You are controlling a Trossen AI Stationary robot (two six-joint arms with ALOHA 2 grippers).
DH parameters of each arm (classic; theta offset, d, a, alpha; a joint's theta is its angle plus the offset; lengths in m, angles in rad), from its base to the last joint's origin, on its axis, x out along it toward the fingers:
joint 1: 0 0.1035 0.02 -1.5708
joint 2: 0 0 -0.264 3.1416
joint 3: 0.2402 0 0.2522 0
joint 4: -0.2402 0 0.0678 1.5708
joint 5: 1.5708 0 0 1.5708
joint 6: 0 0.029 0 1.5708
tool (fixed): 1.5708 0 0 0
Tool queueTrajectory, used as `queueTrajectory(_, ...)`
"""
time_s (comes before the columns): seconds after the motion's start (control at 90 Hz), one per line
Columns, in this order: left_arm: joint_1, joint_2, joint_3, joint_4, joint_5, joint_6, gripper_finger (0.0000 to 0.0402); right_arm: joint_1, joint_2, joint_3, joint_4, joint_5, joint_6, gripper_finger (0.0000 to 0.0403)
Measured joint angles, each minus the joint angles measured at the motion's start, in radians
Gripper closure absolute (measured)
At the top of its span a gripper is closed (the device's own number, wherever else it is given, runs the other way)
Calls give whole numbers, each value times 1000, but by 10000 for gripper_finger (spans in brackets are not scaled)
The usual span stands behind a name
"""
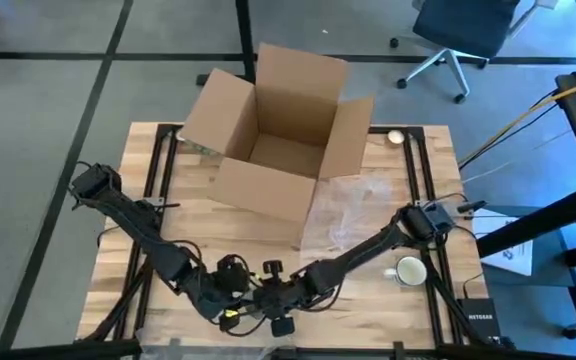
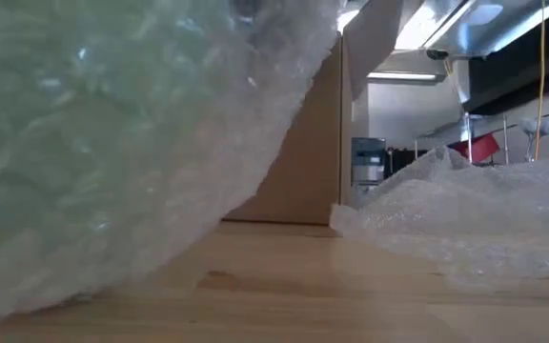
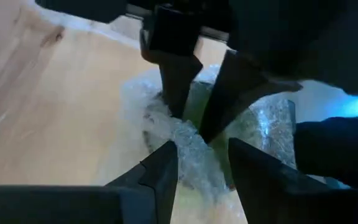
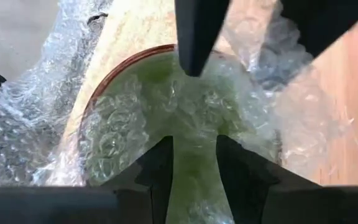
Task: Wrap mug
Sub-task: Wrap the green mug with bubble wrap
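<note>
Mug [image 4: 166, 106] (bubble-wrapped) pinched between left hand [image 3: 201, 165], right hand [image 4: 194, 162].

– What colour is your mug [image 4: 160, 118]?
– Green, with a brown rim, seen through clear bubble wrap [image 4: 36, 130] dotted with round bubbles.
– And around you?
– A plain brown box [image 1: 273, 135], pale wood table [image 1: 368, 300], white cup [image 1: 411, 270].

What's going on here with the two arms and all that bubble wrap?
Both arms meet at the table's near edge, working on a green mug covered in bubble wrap. The left hand and right hand each have fingers around the wrapped bundle. An open cardboard box waits behind, and a white mug sits unwrapped at the right.
</note>
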Motion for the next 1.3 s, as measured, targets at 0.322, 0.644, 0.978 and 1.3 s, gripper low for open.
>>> queueTrajectory(0.322,-23,-16,22,-4,-37,-50,277,0,0,0,22,2,-3,292)
queueTrajectory(0.644,1,57,13,42,-70,-40,277,0,0,0,29,4,-27,292)
queueTrajectory(0.978,-4,142,16,85,-34,-46,277,0,0,0,37,0,-49,292)
queueTrajectory(1.3,-1,144,11,51,-14,-13,277,0,-54,46,-107,1,-73,292)
